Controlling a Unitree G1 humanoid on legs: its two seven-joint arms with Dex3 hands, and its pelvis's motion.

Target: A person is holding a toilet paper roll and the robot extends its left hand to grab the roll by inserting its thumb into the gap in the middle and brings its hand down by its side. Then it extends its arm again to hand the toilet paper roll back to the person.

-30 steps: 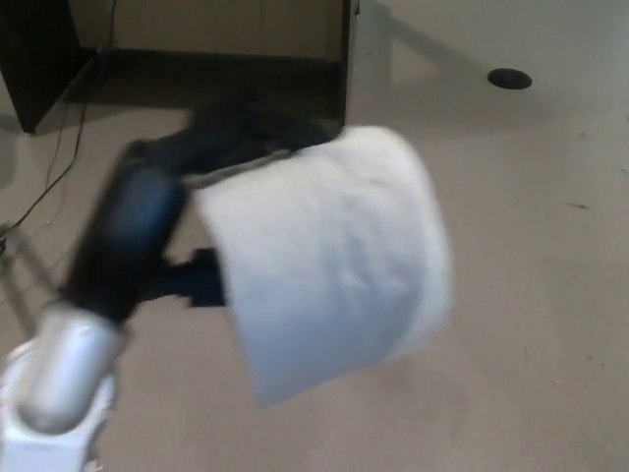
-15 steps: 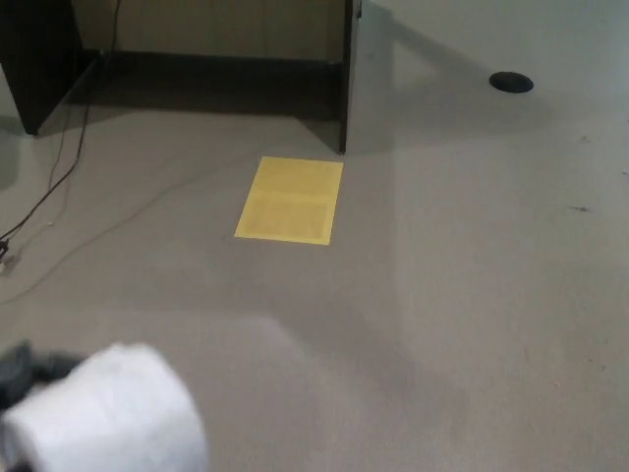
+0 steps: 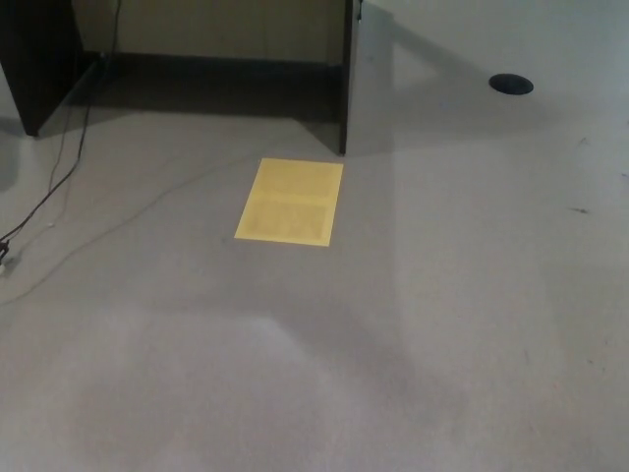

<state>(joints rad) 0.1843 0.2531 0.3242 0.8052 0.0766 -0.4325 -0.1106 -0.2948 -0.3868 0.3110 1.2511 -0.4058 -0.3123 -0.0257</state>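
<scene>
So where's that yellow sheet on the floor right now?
In the head view, the yellow sheet lies flat on the grey floor, left of centre, just in front of the dark cabinet's corner.

1. One yellow sheet [image 3: 290,201] on the floor.
2. One round black disc [image 3: 511,84].
3. Two thin cables [image 3: 61,167].
4. One dark furniture frame [image 3: 345,79].

A yellow sheet [image 3: 290,201], perhaps paper, lies flat on the grey floor [image 3: 472,295].

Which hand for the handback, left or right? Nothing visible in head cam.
Left, probably: half a second ago it left the frame's lower left carrying the roll. Now neither hand nor roll shows.
</scene>
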